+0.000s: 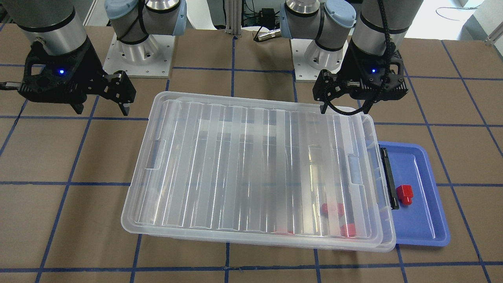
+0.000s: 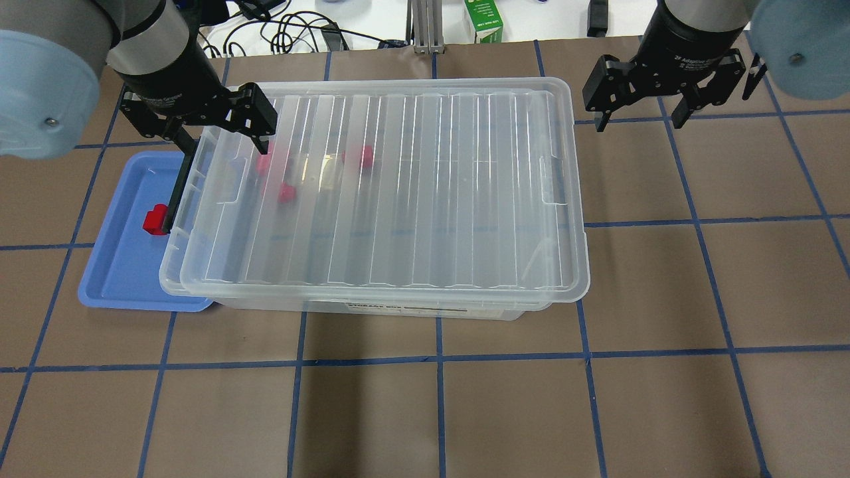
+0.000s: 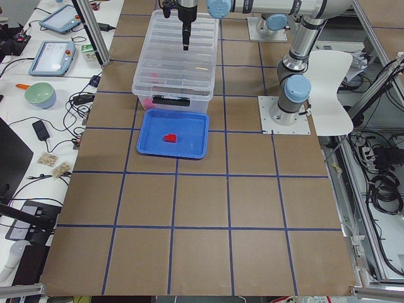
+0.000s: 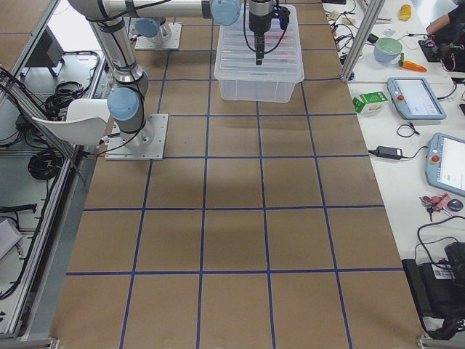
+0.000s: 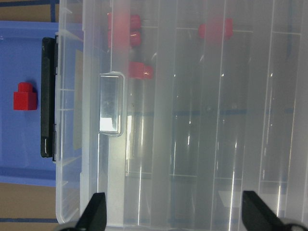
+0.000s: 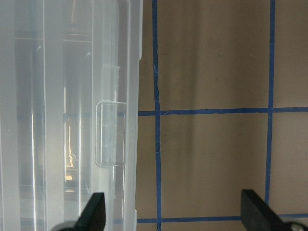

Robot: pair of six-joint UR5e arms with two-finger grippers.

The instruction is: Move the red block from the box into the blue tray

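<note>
When read outward from the near edge of the overhead view, starts with brown tabletop (image 2: 465, 398) gridded in blue tape. Next, at centre, meets the clear storage bin (image 2: 372, 307), with a ribbed translucent lid (image 2: 412, 219) lying on top. At the bin's 9 o'clock, finds the blue tray (image 2: 113, 272), just beside the end that bears the black latch (image 2: 178, 199), with its 3 o'clock edge overlapped by the lid's rim in this view. Holds one red block (image 2: 155, 220) on its floor, toward that 3 o'clock edge, close by the latch. Inside the bin, toward its 10 o'clock corner, shows three more red blocks (image 2: 286, 193), blurred through the lid. Farther back, above that same corner: left fingers (image 2: 260, 126), spread wide, gripping nothing; in the wrist view, only lid between the tips. At the bin's 2 o'clock, off the lid and above bare tabletop: right fingers (image 2: 596, 106), likewise spread wide and empty. Beyond the tabletop's 12 o'clock edge, catches a green carton (image 2: 483, 20) among cables.
</note>
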